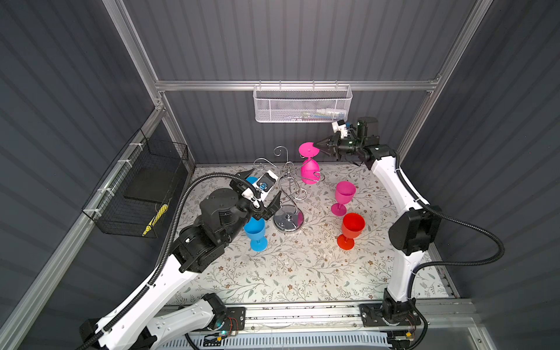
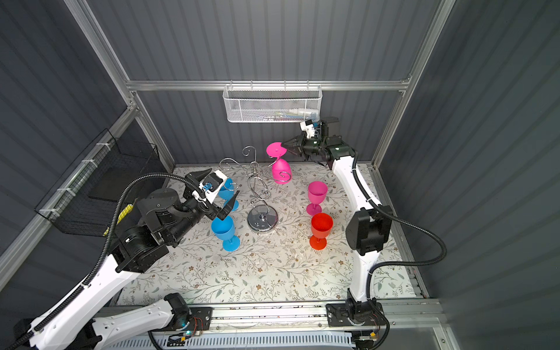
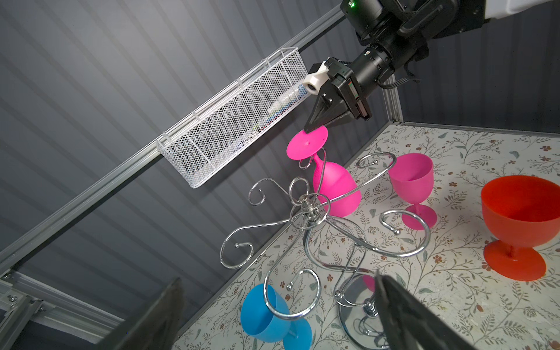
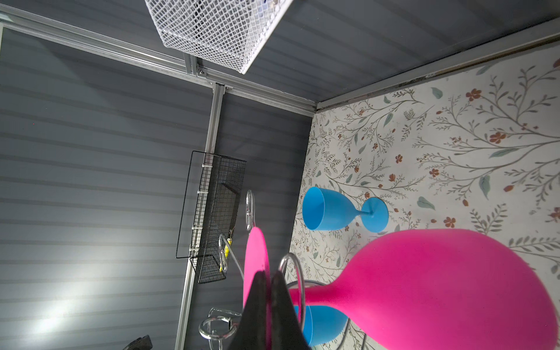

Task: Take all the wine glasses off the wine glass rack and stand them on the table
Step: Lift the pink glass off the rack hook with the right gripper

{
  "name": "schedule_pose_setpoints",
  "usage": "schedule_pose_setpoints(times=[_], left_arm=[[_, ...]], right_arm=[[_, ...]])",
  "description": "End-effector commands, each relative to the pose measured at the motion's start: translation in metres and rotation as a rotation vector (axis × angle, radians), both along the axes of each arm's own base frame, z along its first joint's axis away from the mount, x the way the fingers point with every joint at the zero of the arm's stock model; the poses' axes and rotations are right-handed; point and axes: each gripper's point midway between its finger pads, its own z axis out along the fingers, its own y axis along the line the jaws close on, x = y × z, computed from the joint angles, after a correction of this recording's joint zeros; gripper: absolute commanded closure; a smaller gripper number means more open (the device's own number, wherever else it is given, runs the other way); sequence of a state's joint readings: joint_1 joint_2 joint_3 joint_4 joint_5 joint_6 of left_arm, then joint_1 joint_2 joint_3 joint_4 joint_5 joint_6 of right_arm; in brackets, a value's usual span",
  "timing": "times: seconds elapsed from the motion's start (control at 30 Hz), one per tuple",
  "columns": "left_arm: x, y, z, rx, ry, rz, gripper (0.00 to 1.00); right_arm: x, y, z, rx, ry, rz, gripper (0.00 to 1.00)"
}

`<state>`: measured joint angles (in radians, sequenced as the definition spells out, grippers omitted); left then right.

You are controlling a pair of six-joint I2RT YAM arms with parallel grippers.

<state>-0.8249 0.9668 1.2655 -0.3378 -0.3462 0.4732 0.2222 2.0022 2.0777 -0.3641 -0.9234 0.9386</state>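
Note:
The chrome wine glass rack (image 1: 289,222) stands mid-table on its mirror disc base, its hub (image 3: 307,209) spreading scroll arms. A pink wine glass (image 1: 309,172) hangs bowl-down from a far arm, its stem inside the scroll (image 4: 439,288). My right gripper (image 1: 317,147) is shut on the rim of that glass's foot disc; its fingertips (image 4: 259,281) pinch the thin edge. My left gripper (image 1: 259,189) is open beside the rack's left side, holding nothing, with a rack scroll and a blue glass (image 3: 266,315) seen between its jaws.
Two blue glasses (image 1: 254,230) (image 4: 327,209) stand on the table left of the rack. An upright pink glass (image 1: 344,194) and a red glass (image 1: 353,227) stand to its right. A white mesh basket (image 1: 303,103) hangs on the back wall, a black wire basket (image 1: 142,194) on the left wall.

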Motion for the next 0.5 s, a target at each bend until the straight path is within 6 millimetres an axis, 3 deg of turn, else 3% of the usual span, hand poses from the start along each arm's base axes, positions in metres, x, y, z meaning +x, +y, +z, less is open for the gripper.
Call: schedule_pose_setpoints(times=[0.0,0.3,0.47], left_arm=[[-0.003,0.000,0.008,-0.033,0.000,-0.012,0.00],[-0.001,-0.003,0.007,-0.030,0.000,-0.018,0.00],[-0.001,-0.004,0.005,-0.026,0.004,-0.019,0.00]], right_arm=[[-0.011,-0.003,0.020,0.009,-0.065,0.008,1.00],[-0.031,-0.003,0.022,0.025,-0.071,0.006,1.00],[-0.037,0.007,0.026,0.026,-0.079,0.016,1.00]])
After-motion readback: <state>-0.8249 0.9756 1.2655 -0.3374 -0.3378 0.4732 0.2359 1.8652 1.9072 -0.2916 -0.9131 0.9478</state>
